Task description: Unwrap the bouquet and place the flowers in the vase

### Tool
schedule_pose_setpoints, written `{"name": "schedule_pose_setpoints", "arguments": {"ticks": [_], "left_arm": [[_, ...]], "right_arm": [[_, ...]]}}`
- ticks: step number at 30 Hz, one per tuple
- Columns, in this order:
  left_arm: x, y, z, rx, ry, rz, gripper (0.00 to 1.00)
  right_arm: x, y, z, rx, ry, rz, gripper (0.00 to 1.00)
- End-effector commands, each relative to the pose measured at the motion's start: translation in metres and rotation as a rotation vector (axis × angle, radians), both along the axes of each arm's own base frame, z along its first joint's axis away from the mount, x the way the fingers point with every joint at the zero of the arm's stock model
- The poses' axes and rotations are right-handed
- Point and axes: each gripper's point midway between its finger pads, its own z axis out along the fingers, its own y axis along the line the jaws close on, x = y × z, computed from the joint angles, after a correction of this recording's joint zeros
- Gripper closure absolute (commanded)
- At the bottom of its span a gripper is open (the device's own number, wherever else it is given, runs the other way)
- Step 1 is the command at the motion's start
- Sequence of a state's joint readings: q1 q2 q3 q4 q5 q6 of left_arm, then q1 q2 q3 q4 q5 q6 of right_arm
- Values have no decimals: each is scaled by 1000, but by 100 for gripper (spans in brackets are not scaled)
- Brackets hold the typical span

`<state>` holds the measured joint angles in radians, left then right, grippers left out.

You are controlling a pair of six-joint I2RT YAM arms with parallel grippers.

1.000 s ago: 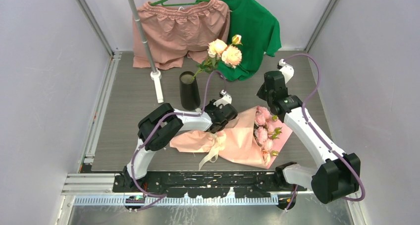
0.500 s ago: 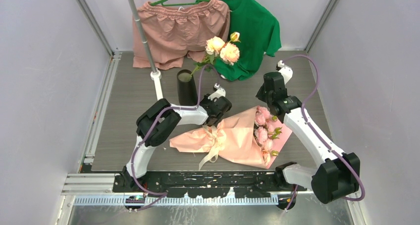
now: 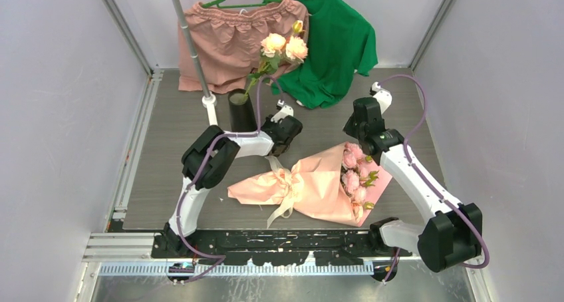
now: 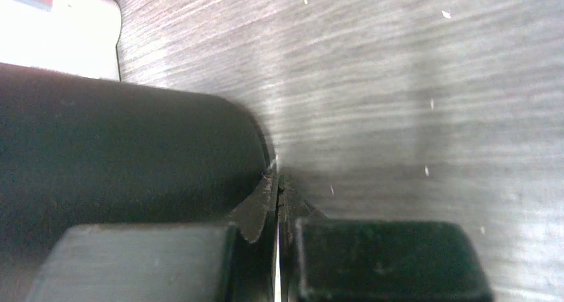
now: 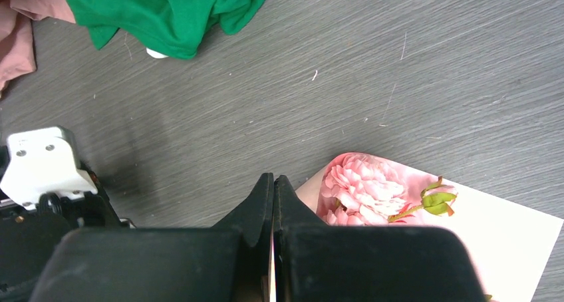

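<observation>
The bouquet [image 3: 312, 185] lies on its side on the table, still wrapped in salmon-pink paper [image 5: 505, 229] and tied with a cream ribbon bow [image 3: 286, 190]. Its flowers [image 3: 354, 172], pink roses [image 5: 362, 195], show at the open right end. The black vase [image 3: 241, 110] stands upright behind it. My left gripper [image 3: 269, 124] is shut and empty, its fingertips [image 4: 276, 177] right against the vase's side [image 4: 120, 155]. My right gripper [image 3: 356, 129] is shut and empty, hovering just beyond the bouquet's open end; its tip [image 5: 273, 179] is beside the top rose.
Paler peach roses [image 3: 279, 46] stick out of the vase. A grey pole [image 3: 189, 42] on a white base [image 3: 210, 104] stands just left of the vase. Pink shorts [image 3: 233, 39] and a green shirt [image 3: 336, 42] hang at the back, the shirt [image 5: 166, 12] draping onto the table.
The vase and its peach roses have slid back and to the left, with my shut left gripper moving along against it. The right arm and the bouquet have stayed put.
</observation>
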<state>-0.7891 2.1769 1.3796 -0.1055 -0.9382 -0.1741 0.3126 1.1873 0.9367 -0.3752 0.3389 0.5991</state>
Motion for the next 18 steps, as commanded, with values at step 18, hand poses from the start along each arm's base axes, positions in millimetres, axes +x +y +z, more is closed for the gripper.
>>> {"name": "schedule_pose_setpoints", "arguments": {"ticks": [18], "left_arm": [[25,22,-17,-112,130,38,100]], "right_arm": [[9,6,5,26,-28,6,99]]}}
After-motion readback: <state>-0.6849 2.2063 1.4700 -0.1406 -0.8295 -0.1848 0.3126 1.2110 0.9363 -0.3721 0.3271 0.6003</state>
